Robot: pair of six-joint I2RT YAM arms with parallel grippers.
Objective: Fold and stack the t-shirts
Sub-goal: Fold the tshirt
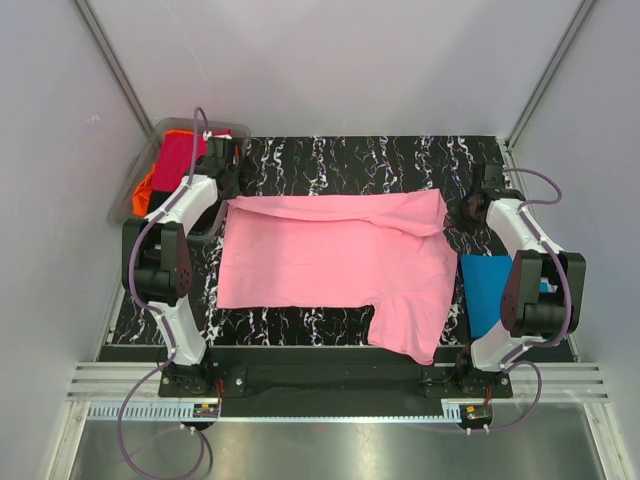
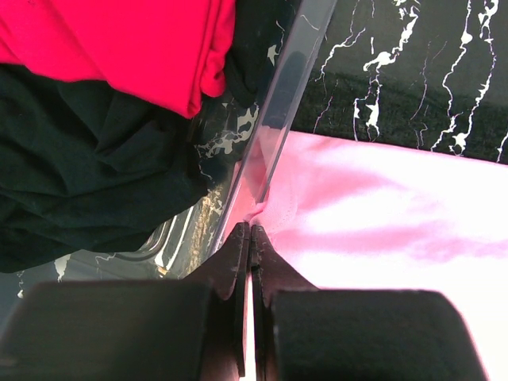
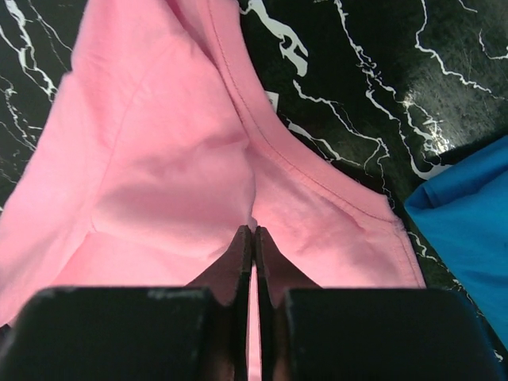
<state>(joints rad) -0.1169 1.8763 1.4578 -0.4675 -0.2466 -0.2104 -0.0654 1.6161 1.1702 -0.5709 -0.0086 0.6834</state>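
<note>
**A:** Top external view first: how many t-shirts do you count?

**B:** Four there. One pink t-shirt is spread over the middle of the table, with a flap reaching toward the near edge on the right. One blue t-shirt lies folded just beside its right edge. One crimson t-shirt and one orange t-shirt are in the single clear bin at the far left corner.

**A:** Any more from the wrist cameras?

**B:** One. The left wrist view shows a black t-shirt under the crimson one in that bin. That makes five shirts, one of each colour.

**A:** And the grippers?

**B:** Two, one per arm, both on the pink t-shirt. The left gripper is at its far left corner, close against the bin wall. Its jaws are pressed together with a sliver of pink cloth pinched between the tips.

**A:** The other one?

**B:** The right gripper is at the far right corner, by the neckline seam. Its jaws are also drawn tight, with a thin strip of pink fabric between them. Its wrist view shows the blue t-shirt off to the right, apart from the fingers.

**A:** So is anything stacked?

**B:** Only the blue one lies folded. The pink one is open on the table, and three sit heaped in the bin.
</note>
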